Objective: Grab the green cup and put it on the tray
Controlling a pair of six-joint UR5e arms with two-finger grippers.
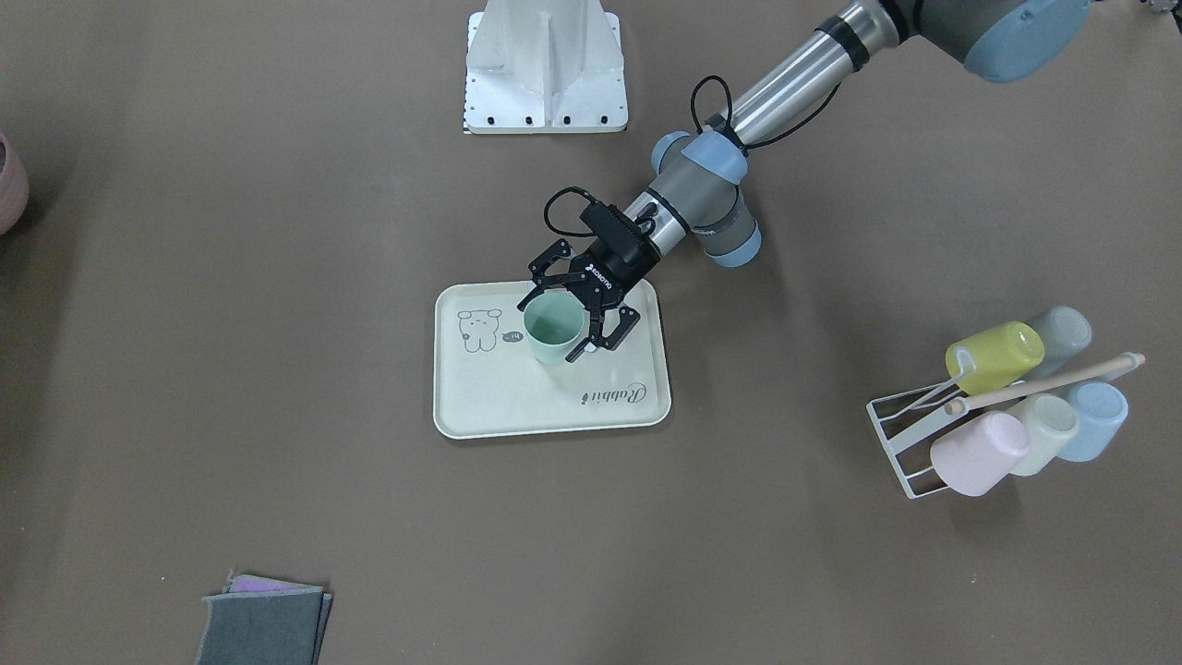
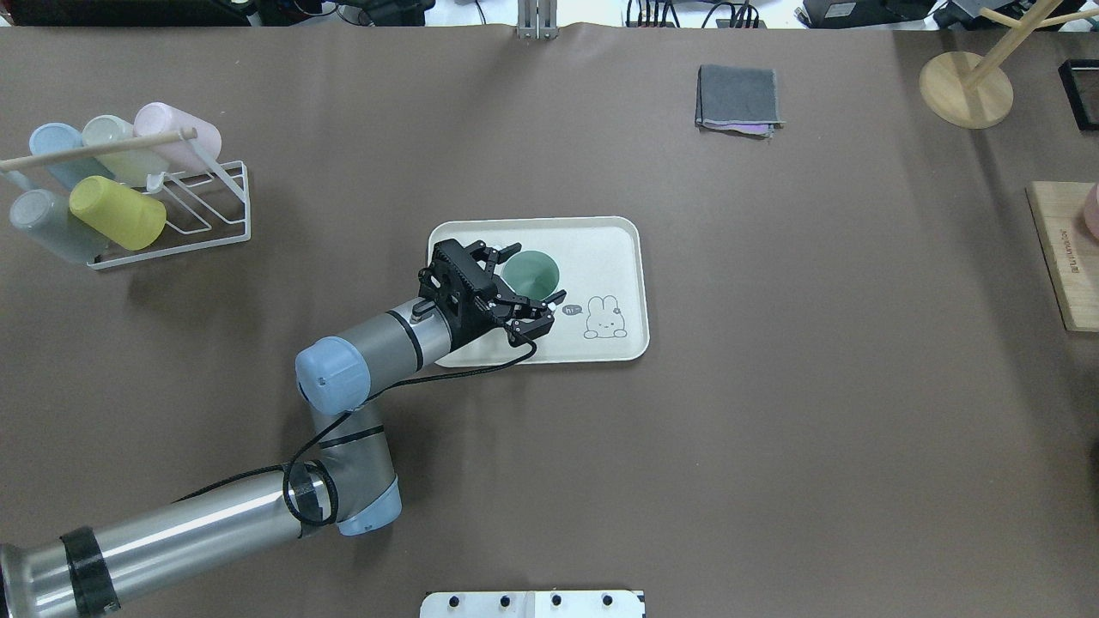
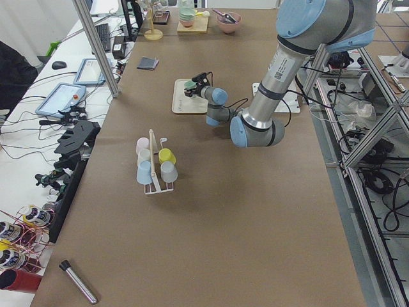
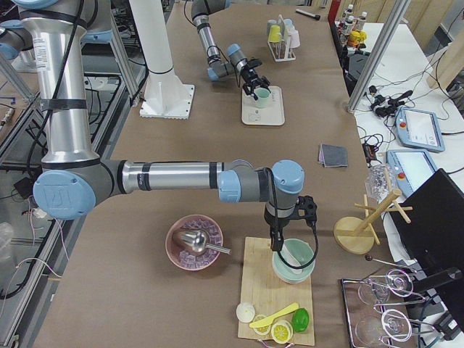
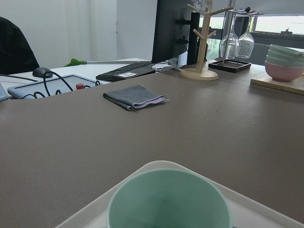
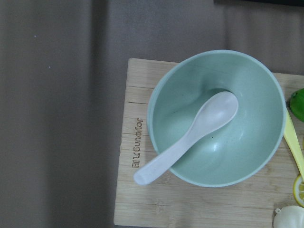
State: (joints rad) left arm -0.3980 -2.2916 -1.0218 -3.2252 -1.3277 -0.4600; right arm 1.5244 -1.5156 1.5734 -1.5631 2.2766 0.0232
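The green cup (image 1: pixel 554 325) is a pale mint tumbler, plain and handle-less, a little narrower at the foot than at the rim, with a smooth inside of the same colour. It stands upright, mouth up, on the cream tray (image 1: pixel 554 417) just below the middle of the front-facing view, in the tray's upper half, just right of the small animal drawing (image 1: pixel 478 330) and above the "Rabbit" script (image 1: pixel 614 394). From the overhead camera the cup (image 2: pixel 530 273) sits in the upper left-centre part of the tray (image 2: pixel 611 249), near the middle of the frame. The left gripper (image 1: pixel 554 329) comes in from the upper right of the front-facing view and straddles the cup, its two black fingers spread wide with one on each side of the cup wall; the gap between them looks a touch wider than the cup, so the jaws stand apart rather than clamped. The left wrist camera shows the cup's rim (image 5: pixel 168 199) filling the bottom centre, with the tray's edge (image 5: pixel 266 210) behind it. The right gripper (image 4: pixel 297 232) hangs over a mint bowl (image 4: pixel 293 262) low in the right-side view, far from the tray; its fingers are wide apart.
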